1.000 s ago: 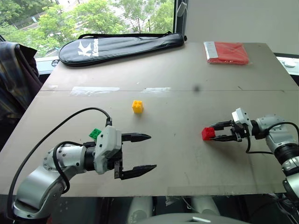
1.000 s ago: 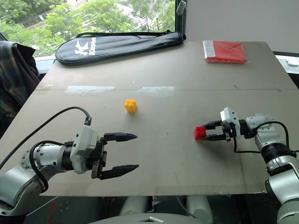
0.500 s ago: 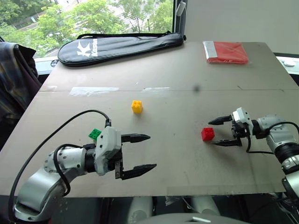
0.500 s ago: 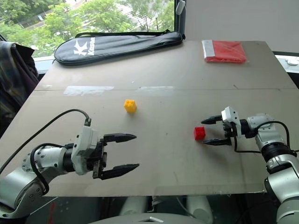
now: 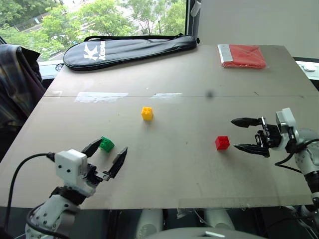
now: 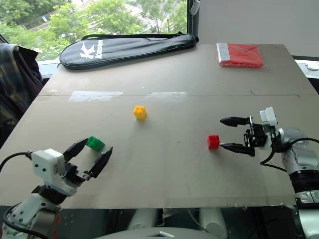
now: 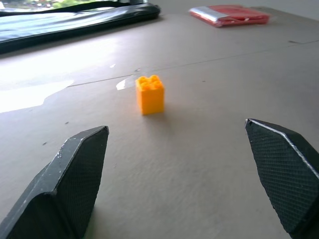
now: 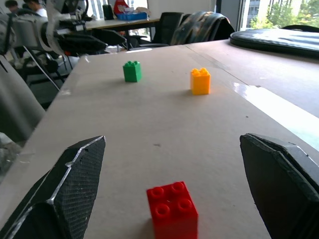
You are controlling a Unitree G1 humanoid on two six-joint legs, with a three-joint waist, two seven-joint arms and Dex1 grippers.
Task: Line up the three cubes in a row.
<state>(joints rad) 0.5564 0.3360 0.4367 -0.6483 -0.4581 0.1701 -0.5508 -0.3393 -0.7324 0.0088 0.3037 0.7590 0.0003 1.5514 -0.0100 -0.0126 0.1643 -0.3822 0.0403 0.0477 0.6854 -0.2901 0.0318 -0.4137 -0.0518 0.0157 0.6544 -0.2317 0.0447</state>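
Note:
Three studded cubes stand apart on the brown table [image 5: 179,74]. The yellow cube [image 5: 146,113] is near the middle, the green cube [image 5: 106,144] at the front left, and the red cube [image 5: 222,143] at the right. My left gripper [image 5: 113,145] is open at the front left edge and points across the table. The green cube sits just by its left fingertip, and the yellow cube [image 7: 150,94] lies farther ahead between the fingers. My right gripper [image 5: 234,133] is open, points left, and hovers just right of the red cube [image 8: 172,209] without touching it.
A black racket bag [image 5: 129,49] lies along the table's far edge and a flat red packet [image 5: 241,56] at the far right corner. A dark jacket [image 5: 15,79] hangs beside the table's left side. A pale tape patch [image 5: 99,96] marks the table's seam.
My right gripper opened, left the red cube on the table and drew back to the right and up. My left arm swung left and down, and its gripper now points forward beside the green cube.

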